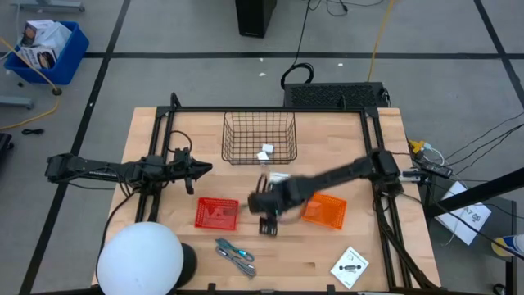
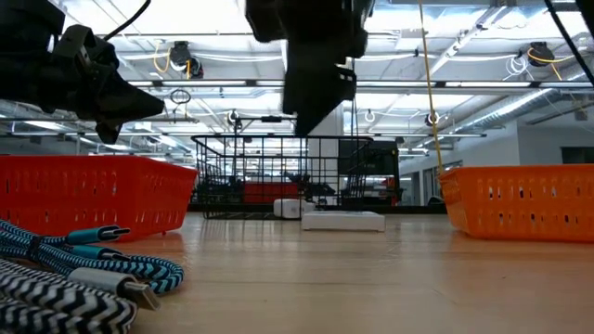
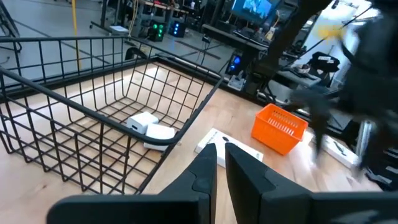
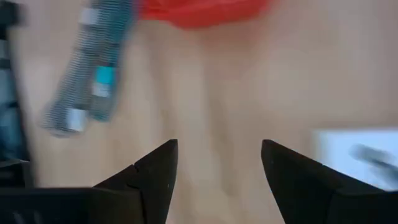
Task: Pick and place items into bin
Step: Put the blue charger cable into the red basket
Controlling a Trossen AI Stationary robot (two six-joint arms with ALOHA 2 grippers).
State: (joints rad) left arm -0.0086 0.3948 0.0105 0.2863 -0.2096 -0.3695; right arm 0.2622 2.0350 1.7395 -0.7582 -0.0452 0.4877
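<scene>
A black wire bin stands at the table's far middle, with white cube pieces on its floor. One white card with a black part lies flat just in front of the bin, and another lies near the table's near right corner. The grey-blue item, which looks like striped braided cord with blue ends, lies near the near edge. My right gripper hovers open above bare wood between the red and orange baskets. My left gripper waits shut, left of the bin.
A red basket sits left of my right gripper and an orange basket sits right of it. A white dome stands at the near left corner. Black frame rails run along the table's left and right sides.
</scene>
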